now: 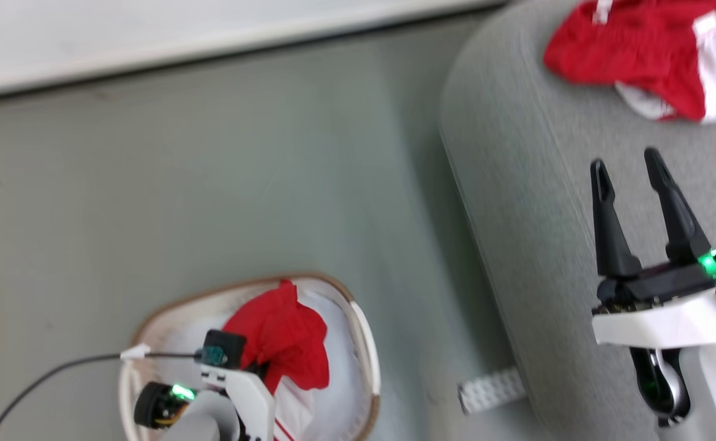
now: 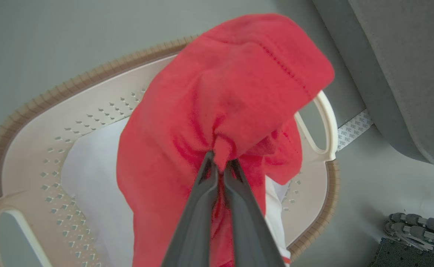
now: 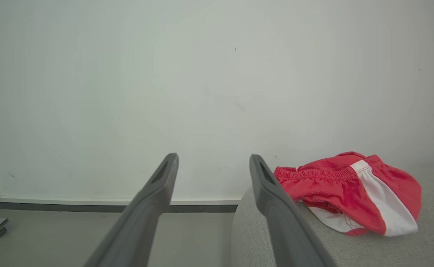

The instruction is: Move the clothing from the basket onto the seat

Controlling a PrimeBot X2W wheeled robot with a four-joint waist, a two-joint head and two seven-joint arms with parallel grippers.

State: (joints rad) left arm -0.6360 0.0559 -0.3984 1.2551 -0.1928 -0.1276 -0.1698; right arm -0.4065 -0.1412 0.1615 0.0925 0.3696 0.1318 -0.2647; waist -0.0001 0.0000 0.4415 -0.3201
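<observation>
A red garment point(image 2: 224, 96) is pinched between the fingers of my left gripper point(image 2: 220, 163), which is shut on it above the cream basket point(image 2: 72, 100); the head view shows the same clothing point(image 1: 284, 337) bunched over the basket point(image 1: 367, 349) at the lower left. White fabric lies under it in the basket. A second piece of red and white clothing point(image 1: 651, 55) lies on the grey seat point(image 1: 517, 184) at the upper right, also in the right wrist view point(image 3: 346, 193). My right gripper point(image 1: 627, 165) hovers open over the seat point(image 3: 387, 248), nothing between its fingers point(image 3: 276, 200).
Grey-green floor point(image 1: 241, 171) separates basket and seat. A pale wall with a skirting strip point(image 1: 149, 37) runs along the far side. A white perforated strip point(image 1: 492, 389) pokes out from under the seat. A black cable point(image 1: 45, 373) trails left of the basket.
</observation>
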